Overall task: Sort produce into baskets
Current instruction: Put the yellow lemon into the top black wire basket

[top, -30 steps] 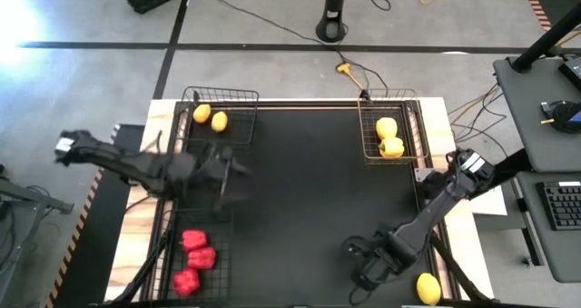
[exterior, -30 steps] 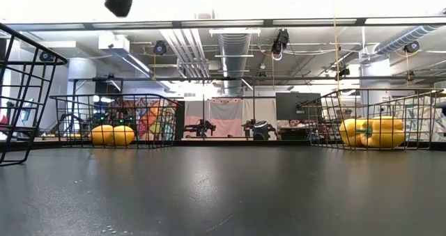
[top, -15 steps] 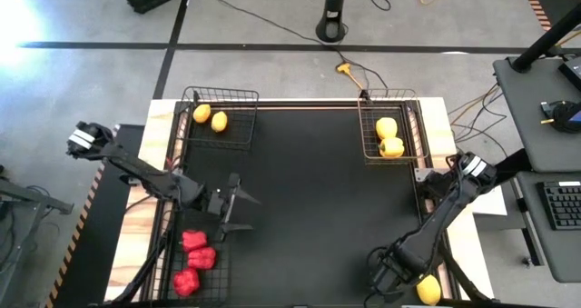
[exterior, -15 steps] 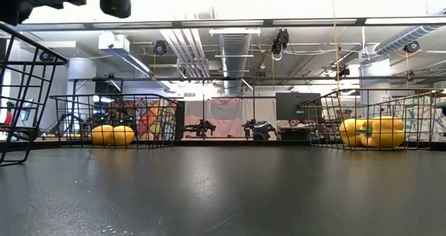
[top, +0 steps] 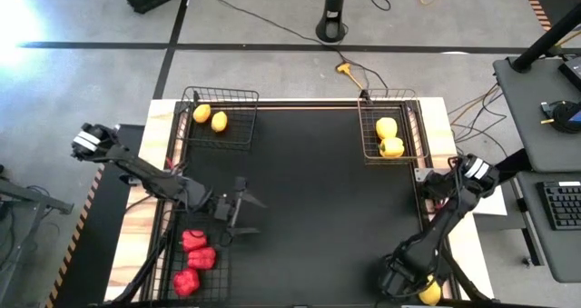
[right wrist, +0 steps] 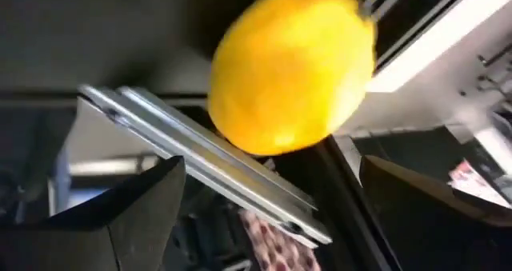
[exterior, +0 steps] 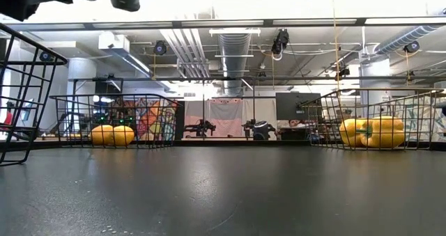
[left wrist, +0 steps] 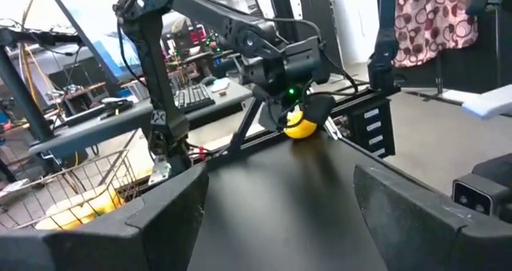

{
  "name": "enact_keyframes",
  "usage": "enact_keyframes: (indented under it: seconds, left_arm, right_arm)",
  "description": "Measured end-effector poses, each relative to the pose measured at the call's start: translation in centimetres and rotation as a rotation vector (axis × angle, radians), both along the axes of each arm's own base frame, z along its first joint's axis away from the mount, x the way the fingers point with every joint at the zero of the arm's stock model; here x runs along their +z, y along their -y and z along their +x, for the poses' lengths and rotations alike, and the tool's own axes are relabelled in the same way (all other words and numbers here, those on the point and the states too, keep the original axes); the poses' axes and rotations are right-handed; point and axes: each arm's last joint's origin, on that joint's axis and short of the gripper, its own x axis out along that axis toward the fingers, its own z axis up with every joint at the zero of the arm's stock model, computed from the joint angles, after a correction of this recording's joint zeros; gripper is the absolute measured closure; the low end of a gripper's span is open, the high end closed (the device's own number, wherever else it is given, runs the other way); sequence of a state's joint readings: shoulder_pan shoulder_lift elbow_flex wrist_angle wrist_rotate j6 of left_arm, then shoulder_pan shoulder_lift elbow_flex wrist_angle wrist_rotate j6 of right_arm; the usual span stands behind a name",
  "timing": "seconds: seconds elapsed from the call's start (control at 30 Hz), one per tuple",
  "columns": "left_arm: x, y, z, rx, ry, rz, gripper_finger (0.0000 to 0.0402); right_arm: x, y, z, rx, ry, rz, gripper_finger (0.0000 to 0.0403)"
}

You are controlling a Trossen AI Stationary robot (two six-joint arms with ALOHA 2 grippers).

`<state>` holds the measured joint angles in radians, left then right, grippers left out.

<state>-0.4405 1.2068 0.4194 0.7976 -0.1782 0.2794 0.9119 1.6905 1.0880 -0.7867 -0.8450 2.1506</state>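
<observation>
Lemon (top: 429, 293) at table's near right corner, right gripper (top: 406, 283) spread wide beside it, left gripper (top: 243, 213) wide, empty, near 3 red peppers (top: 193, 259).

Left gripper (top: 238, 212): open, over the bench (top: 309, 190), beside the red peppers (top: 194, 259).
Right gripper (top: 406, 283): open, right at the lemon (top: 430, 293).
Far left basket (top: 218, 119): two lemons.
Far right basket (top: 391, 137): two yellow peppers.

A robotics lab: exposed ceiling ducts (exterior: 233, 51), desks with a keyboard (top: 561, 203), floor cables (top: 263, 22).
</observation>
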Motion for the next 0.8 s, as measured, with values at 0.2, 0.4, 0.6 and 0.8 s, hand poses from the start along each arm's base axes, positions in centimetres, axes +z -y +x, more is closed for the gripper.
enact_keyframes:
  seconds: [0.2,0.4,0.6,0.8]
  left_arm:
    - [-0.1,0.3,1.2,0.009,-0.019,0.0,0.0106]
    - [-0.4,0.9,2.4,0.009,-0.056,-0.029,0.0106]
    - [-0.7,1.5,3.7,0.008,-0.082,-0.035,0.0106]
    - [-0.8,1.9,4.6,0.008,-0.1,-0.039,0.0106]
  right_arm:
    - [-1.6,-0.4,-0.2,-0.023,0.054,0.084,0.0037]
    - [-3.3,0.7,-1.6,-0.048,-0.031,-0.016,0.0037]
    - [-3.6,1.1,-1.7,-0.051,-0.032,-0.04,0.0037]
    - [-3.5,1.2,-1.7,-0.019,0.005,-0.041,0.0037]
